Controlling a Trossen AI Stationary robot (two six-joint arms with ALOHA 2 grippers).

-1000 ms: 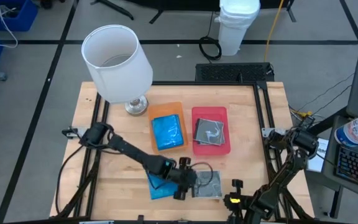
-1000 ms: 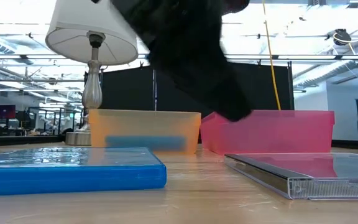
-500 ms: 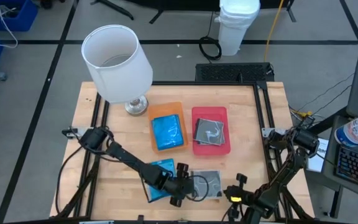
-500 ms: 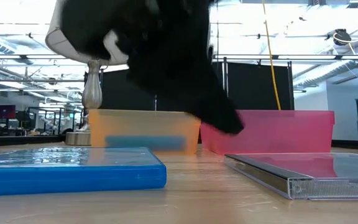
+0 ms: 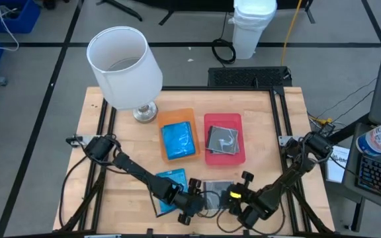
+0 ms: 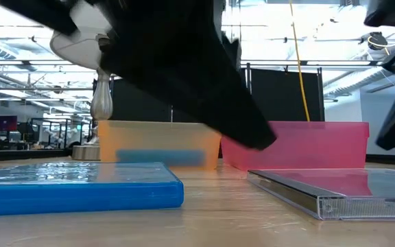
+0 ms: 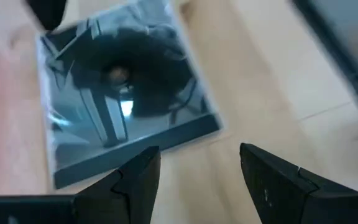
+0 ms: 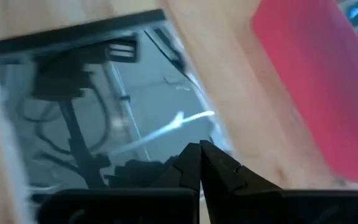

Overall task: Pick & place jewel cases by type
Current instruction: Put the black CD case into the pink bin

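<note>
At the lower centre of the high view we see the left gripper (image 5: 192,206), its fingers (image 7: 138,180) spread and released, just beside the clear jewel case (image 5: 218,194) lying flat on the wooden surface (image 5: 270,132). The right gripper (image 5: 240,210), fingers (image 8: 199,165) clenched together and holding nothing, hovers at the same case from the lower right. Left of them lies a blue jewel case (image 5: 169,188). Farther up, at mid-frame, another blue case (image 5: 178,140) rests in the orange tray (image 5: 177,114), and a dark-centred clear case (image 5: 224,139) in the red tray (image 5: 222,119) beside it. Beyond, at upper left, stands a white-shaded lamp (image 5: 124,66).
</note>
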